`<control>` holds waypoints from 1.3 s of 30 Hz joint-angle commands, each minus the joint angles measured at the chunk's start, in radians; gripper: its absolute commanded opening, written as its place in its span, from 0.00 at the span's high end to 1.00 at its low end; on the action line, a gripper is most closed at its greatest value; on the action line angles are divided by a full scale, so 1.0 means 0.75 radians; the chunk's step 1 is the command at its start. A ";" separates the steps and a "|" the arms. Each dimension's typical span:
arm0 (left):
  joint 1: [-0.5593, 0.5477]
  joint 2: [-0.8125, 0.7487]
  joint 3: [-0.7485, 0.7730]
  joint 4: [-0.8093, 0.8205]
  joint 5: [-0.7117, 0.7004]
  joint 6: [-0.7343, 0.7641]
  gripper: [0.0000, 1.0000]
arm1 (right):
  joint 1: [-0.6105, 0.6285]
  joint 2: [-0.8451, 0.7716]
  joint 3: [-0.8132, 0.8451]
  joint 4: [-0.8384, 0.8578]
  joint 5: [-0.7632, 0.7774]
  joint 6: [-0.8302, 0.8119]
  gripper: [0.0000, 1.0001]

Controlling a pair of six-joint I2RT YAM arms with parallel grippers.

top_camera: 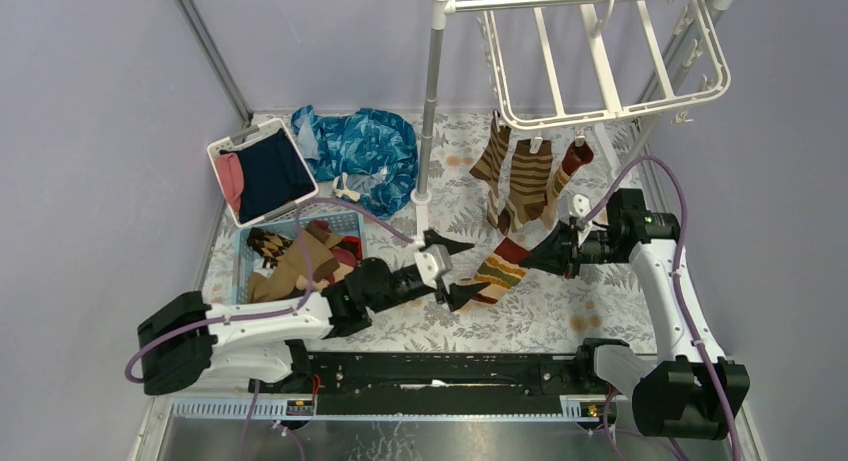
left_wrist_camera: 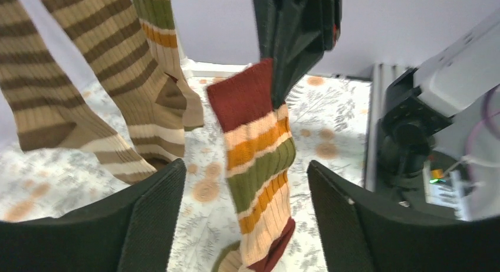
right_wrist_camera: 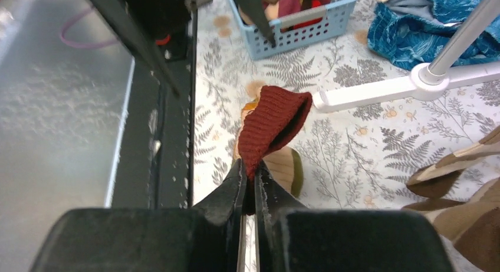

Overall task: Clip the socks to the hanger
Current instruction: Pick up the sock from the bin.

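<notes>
The white hanger point(top_camera: 600, 51) hangs at the upper right, and two brown and tan socks point(top_camera: 528, 181) and one dark red, orange and green sock dangle from clips on its near edge. My right gripper point(right_wrist_camera: 250, 173) is shut on the dark red cuff of a sock point(right_wrist_camera: 277, 115) banded in orange and green. That banded sock point(top_camera: 505, 266) hangs down toward the table. My left gripper point(top_camera: 455, 271) is open, one finger on each side of the banded sock point(left_wrist_camera: 259, 166), touching nothing. In the left wrist view the right gripper point(left_wrist_camera: 283, 77) pinches the cuff from above, and the striped socks point(left_wrist_camera: 127, 77) hang to the left.
A blue basket point(top_camera: 238, 261) with several more socks stands at the left. Behind it is a white basket point(top_camera: 250, 134) of navy and pink clothes, with a blue patterned cloth point(top_camera: 365, 146) beside it. The rack pole point(top_camera: 430, 111) rises mid-table, its white foot point(right_wrist_camera: 377, 89) near the held sock.
</notes>
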 commanded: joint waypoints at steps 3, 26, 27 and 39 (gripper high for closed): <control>0.232 -0.184 -0.038 -0.123 0.437 -0.548 0.08 | 0.022 -0.002 0.048 -0.447 0.314 -0.990 0.94; 0.198 0.414 0.239 0.100 0.594 -0.992 0.32 | 0.022 -0.011 0.095 -0.476 0.369 -1.365 0.96; 0.196 0.428 0.245 0.109 0.594 -0.993 0.34 | 0.022 -0.010 0.094 -0.475 0.362 -1.358 0.96; 0.183 0.543 0.305 0.146 0.565 -1.015 0.66 | 0.022 -0.012 0.082 -0.480 0.306 -1.298 0.95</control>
